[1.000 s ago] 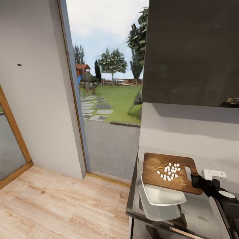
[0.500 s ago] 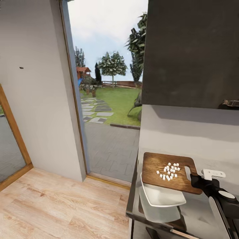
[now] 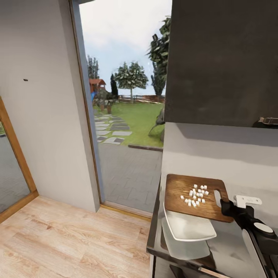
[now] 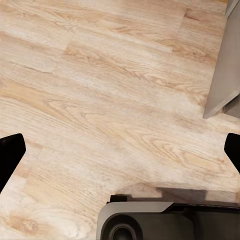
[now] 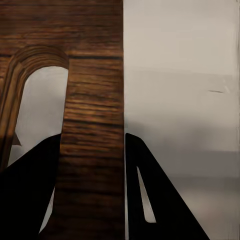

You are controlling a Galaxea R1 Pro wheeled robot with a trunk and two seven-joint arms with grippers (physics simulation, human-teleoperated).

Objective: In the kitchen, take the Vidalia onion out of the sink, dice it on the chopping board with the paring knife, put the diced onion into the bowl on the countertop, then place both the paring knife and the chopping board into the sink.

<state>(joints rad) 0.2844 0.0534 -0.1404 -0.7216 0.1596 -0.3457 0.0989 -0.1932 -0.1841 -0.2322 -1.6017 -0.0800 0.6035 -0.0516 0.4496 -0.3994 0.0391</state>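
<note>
In the head view the chopping board [image 3: 181, 195] hovers above the white bowl [image 3: 191, 228], which sits on the countertop [image 3: 231, 247] near its left end. Several small white pieces of diced onion [image 3: 195, 194] lie on the board's middle. My right gripper [image 3: 226, 206] is shut on the board's handle end; the right wrist view shows its black fingers [image 5: 160, 190] clamped on the wooden strip [image 5: 92, 125] beside the handle hole. My left gripper [image 4: 120, 150] is open over the wooden floor [image 4: 100, 75]. The paring knife and the sink are out of view.
A dark upper cabinet [image 3: 224, 58] hangs over the counter, and a white wall socket [image 3: 247, 200] sits just behind the right gripper. The counter's left edge [image 3: 152, 231] drops to the wooden floor [image 3: 58, 239]. A tall glass opening [image 3: 123, 116] faces a garden.
The board has risen slightly over the bowl, still in my right gripper, and the onion pieces moved with it. The head view has shifted a little.
</note>
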